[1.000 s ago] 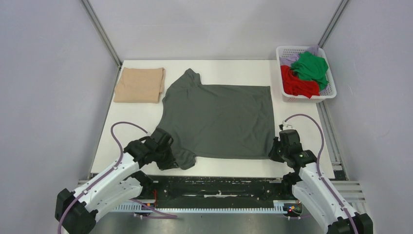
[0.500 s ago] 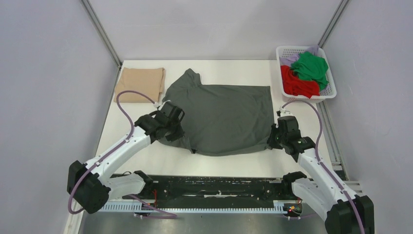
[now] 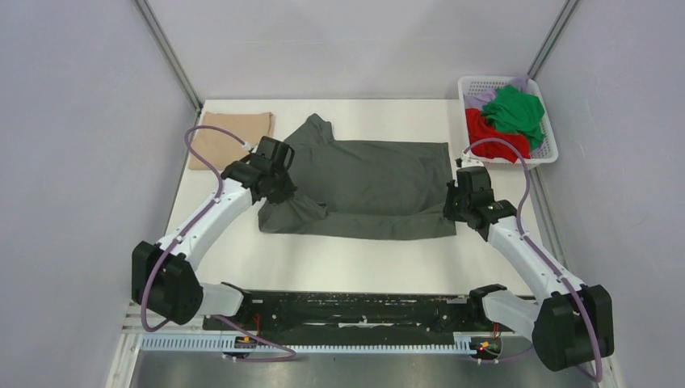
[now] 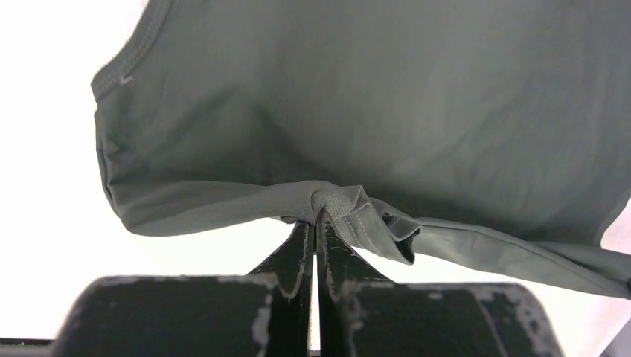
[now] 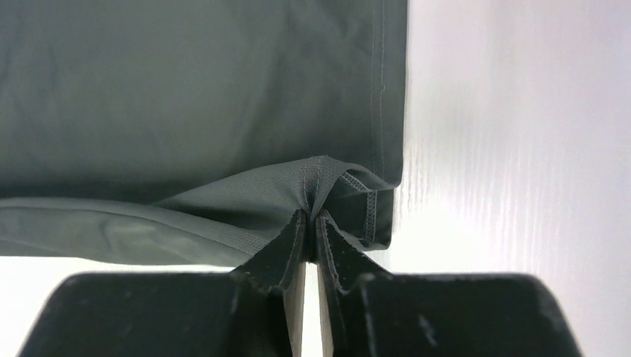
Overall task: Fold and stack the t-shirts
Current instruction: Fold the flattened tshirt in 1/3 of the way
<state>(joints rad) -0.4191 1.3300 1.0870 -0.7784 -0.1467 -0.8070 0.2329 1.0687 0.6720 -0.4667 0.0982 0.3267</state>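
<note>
A dark grey t-shirt [image 3: 367,178] lies across the middle of the white table, its near half lifted and carried over the far half. My left gripper [image 3: 279,190] is shut on the shirt's near left edge [image 4: 335,204] by the sleeve. My right gripper [image 3: 459,202] is shut on the near right hem corner [image 5: 324,182]. Both hold the cloth a little above the layer beneath. A folded tan t-shirt [image 3: 218,137] lies at the far left of the table.
A white basket [image 3: 544,158] at the far right holds red [image 3: 489,139], green [image 3: 514,109] and lilac shirts. Bare white table [image 3: 363,259] lies between the grey shirt and the arm bases. Grey walls close both sides.
Both grippers have moved away from the near edge toward the back, carrying the grey shirt's near edge over the rest of it. The shirt's footprint is now about three quarters as deep.
</note>
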